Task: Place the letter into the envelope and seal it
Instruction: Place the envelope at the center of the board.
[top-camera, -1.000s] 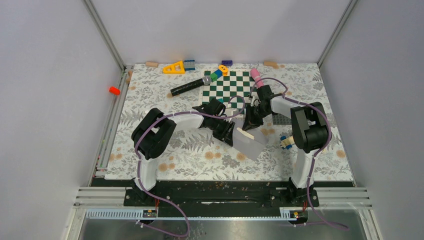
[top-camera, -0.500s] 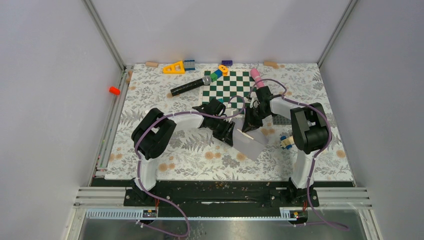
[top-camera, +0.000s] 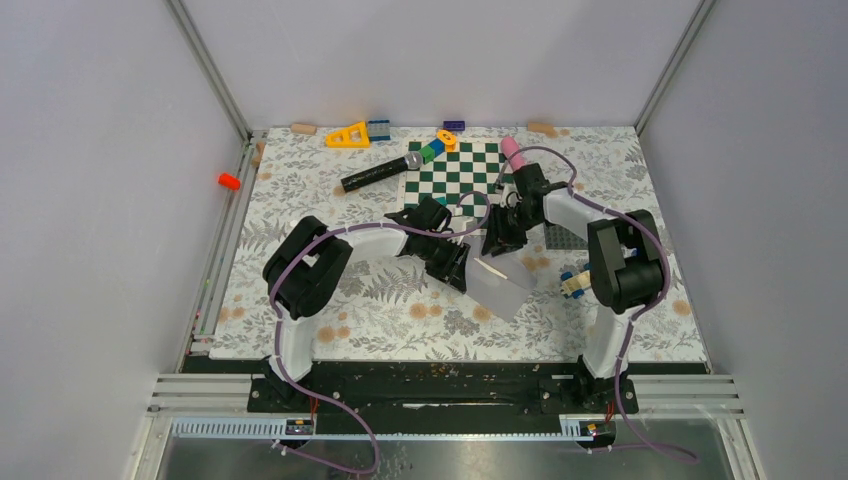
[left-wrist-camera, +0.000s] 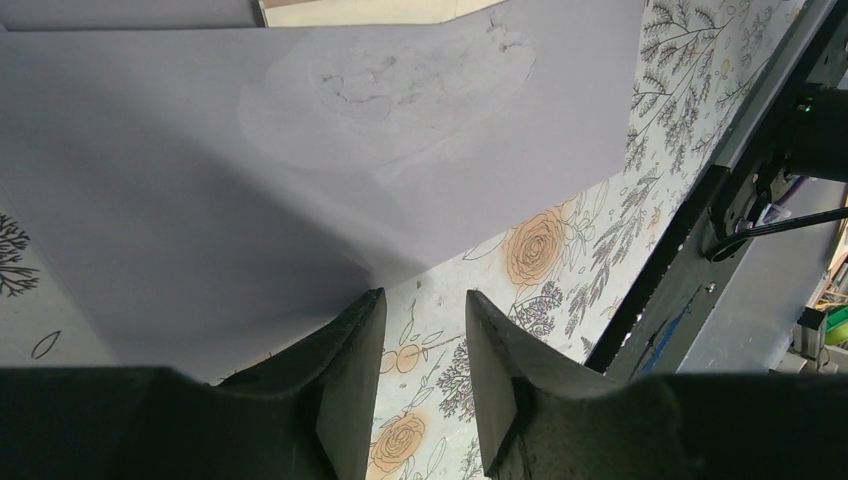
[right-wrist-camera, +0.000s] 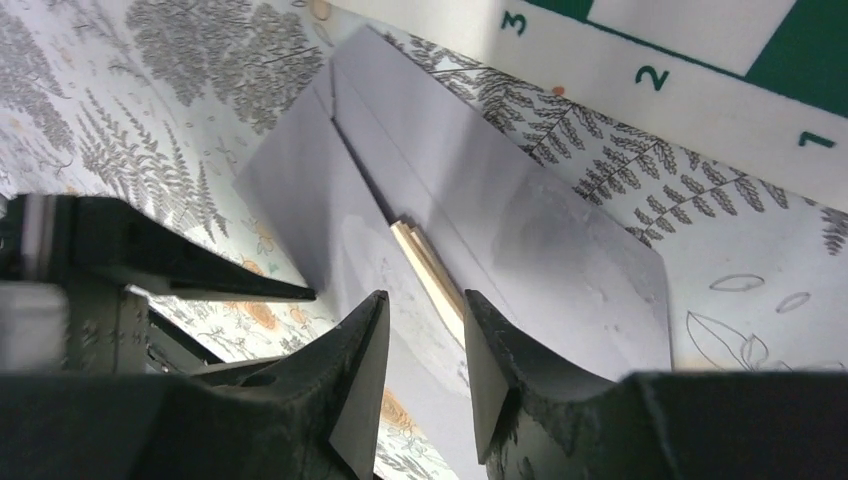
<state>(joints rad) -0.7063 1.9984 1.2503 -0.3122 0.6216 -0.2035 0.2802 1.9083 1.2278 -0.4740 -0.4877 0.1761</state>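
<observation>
The envelope (top-camera: 497, 285) lies on the table (top-camera: 330, 320) between our arms; we judge it light, floppy paper, best pinned at a corner clear of its mouth. The cream letter (right-wrist-camera: 432, 275) shows edge-on in that mouth, thin and crease-prone. The left gripper (left-wrist-camera: 420, 330) and right gripper (right-wrist-camera: 425, 340) both stand with jaws apart.

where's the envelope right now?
Top view: the plain light grey paper envelope sits just right of table centre, between the left pincer and right pincer, on the near side of the green checkered mat.
</observation>
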